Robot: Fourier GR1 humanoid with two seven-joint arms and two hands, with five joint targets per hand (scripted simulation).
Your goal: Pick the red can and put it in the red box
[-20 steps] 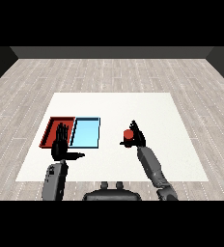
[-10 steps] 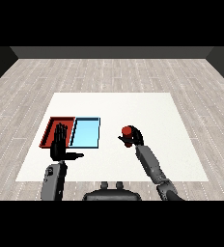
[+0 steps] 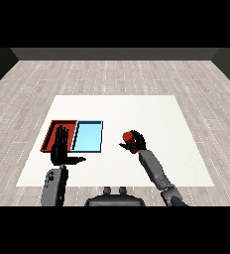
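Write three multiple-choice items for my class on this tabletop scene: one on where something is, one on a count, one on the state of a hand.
1. Where is the red can?
A. In the red tray
B. In the right hand, to the right of both trays
C. In the light blue tray

2. How many trays lie on the white table?
A. One
B. Two
C. Three

3. What is the left hand doing?
A. Curled round the can
B. Pinching a tray's rim
C. Open, fingers straight, holding nothing

Answers:
1. B: the right hand curls round the can, clear of the trays.
2. B: a red tray and a light blue tray lie side by side.
3. C: its fingers point straight up in front of the red tray.
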